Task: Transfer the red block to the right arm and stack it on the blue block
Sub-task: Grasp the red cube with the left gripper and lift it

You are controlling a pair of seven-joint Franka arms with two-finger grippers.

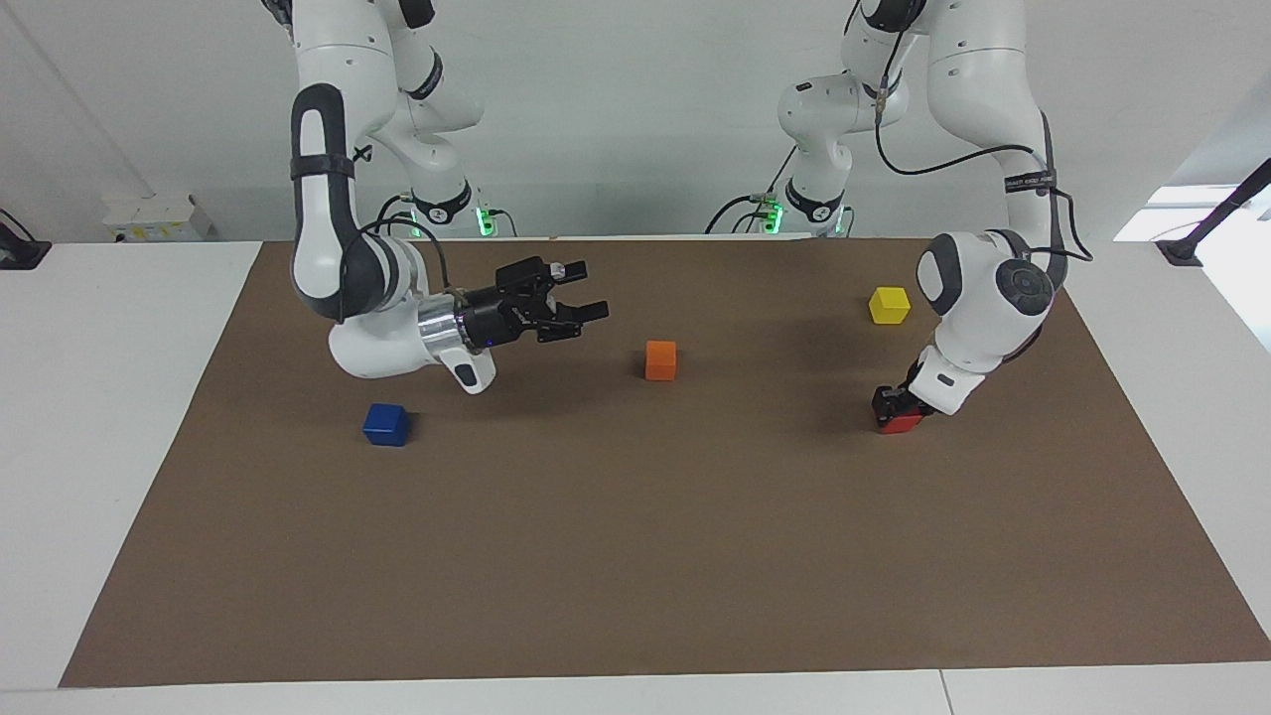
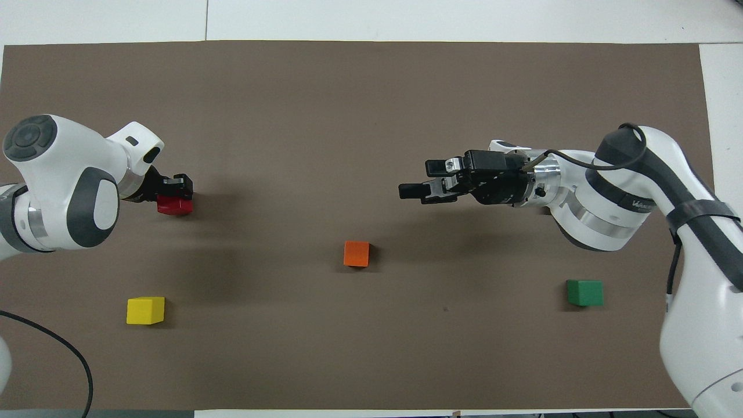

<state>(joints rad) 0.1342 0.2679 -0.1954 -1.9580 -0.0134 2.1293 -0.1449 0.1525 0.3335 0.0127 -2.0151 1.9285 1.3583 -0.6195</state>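
The red block (image 1: 902, 423) (image 2: 173, 205) lies on the brown mat toward the left arm's end, slightly tilted. My left gripper (image 1: 891, 402) (image 2: 176, 187) is down on it and shut on it, its black fingers covering the block's top. The blue block (image 1: 385, 424) sits toward the right arm's end of the mat; in the overhead view the right arm hides it. My right gripper (image 1: 586, 291) (image 2: 415, 179) is open and empty, held level in the air over the mat between the blue block and the orange block, pointing toward the left arm's end.
An orange block (image 1: 660, 359) (image 2: 356, 253) sits mid-mat. A yellow block (image 1: 889, 305) (image 2: 145, 310) lies nearer to the robots than the red block. A green block (image 2: 584, 292) lies nearer to the robots than the blue block, hidden in the facing view. The brown mat (image 1: 635, 556) covers the table.
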